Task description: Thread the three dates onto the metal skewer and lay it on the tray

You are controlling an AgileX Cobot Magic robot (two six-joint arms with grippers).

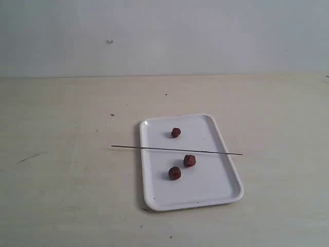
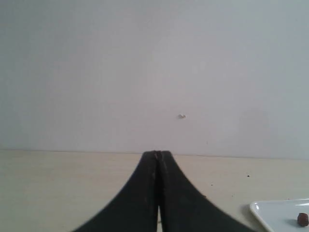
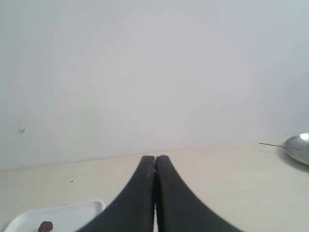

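Observation:
The white tray (image 1: 216, 190) lies on the table in the exterior view. Three dates rest loose on it: one near the far end (image 1: 176, 133), one in the middle (image 1: 189, 161), one beside it (image 1: 175, 173). The thin metal skewer (image 1: 128, 147) lies across the tray, both ends sticking out past the rims. Neither arm shows in the exterior view. My left gripper (image 2: 157, 154) is shut on nothing; a tray corner (image 2: 263, 209) and one date (image 2: 302, 219) sit at that view's edge. My right gripper (image 3: 155, 158) is shut and empty, with a tray corner (image 3: 72, 211) and a date (image 3: 46, 226) beside it.
A shiny metal object (image 3: 298, 147) with a thin rod sticking out lies on the table in the right wrist view. A pale wall stands behind the beige table (image 1: 61, 195). Small dark specks dot the tabletop.

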